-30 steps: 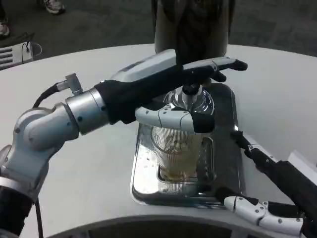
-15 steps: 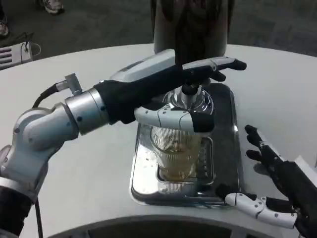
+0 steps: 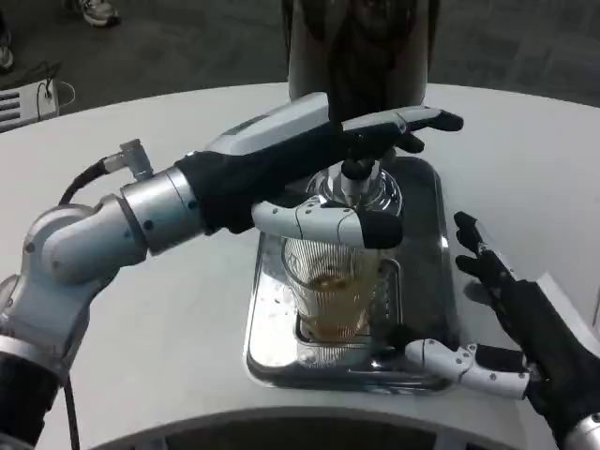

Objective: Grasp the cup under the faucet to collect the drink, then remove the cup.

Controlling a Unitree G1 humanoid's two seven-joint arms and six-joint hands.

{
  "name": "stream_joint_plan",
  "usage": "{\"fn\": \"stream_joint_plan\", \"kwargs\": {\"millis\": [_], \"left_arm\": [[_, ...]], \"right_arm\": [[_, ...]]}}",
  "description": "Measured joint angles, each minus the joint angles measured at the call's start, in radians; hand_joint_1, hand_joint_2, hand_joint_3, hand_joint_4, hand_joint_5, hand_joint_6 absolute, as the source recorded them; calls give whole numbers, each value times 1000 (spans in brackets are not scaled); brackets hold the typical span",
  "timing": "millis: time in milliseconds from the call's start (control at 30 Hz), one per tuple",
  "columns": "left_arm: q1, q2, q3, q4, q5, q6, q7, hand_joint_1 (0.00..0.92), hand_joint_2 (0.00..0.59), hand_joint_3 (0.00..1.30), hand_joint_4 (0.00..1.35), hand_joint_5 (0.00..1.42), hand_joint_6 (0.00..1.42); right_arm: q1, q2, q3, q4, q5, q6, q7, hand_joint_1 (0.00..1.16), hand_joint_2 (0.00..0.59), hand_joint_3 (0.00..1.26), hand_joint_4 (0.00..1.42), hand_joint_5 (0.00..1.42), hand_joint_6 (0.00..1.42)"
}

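Now your left hand (image 3: 323, 178) reaches over the ribbed cup (image 3: 330, 286), thumb across its rim, the other fingers extended past the faucet (image 3: 356, 178); whether it grips is unclear. Below it, the cup stands on the steel drip tray (image 3: 427, 281). Your right hand (image 3: 502, 337) moves in toward the cup from beside the tray, fingers spread, holding nothing.

Cup (image 3: 330, 300) rim and faucet (image 3: 354, 183) mostly hidden behind left hand (image 3: 309, 159). Dispenser (image 3: 361, 47) cut off at top edge, right wrist at bottom corner.
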Motion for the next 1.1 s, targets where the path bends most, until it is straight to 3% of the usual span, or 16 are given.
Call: {"fn": "stream_joint_plan", "kwargs": {"millis": [533, 1100], "left_arm": [[-21, 0, 0, 43, 0, -15, 0, 0, 26, 119, 42, 147, 222], [-28, 0, 9, 72, 1, -26, 12, 0, 32, 126, 49, 147, 222]], "right_arm": [[-112, 24, 49, 147, 13, -35, -45, 815, 201, 0, 0, 29, 79], [-169, 25, 66, 206, 33, -44, -54, 814, 201, 0, 0, 34, 78]]}}
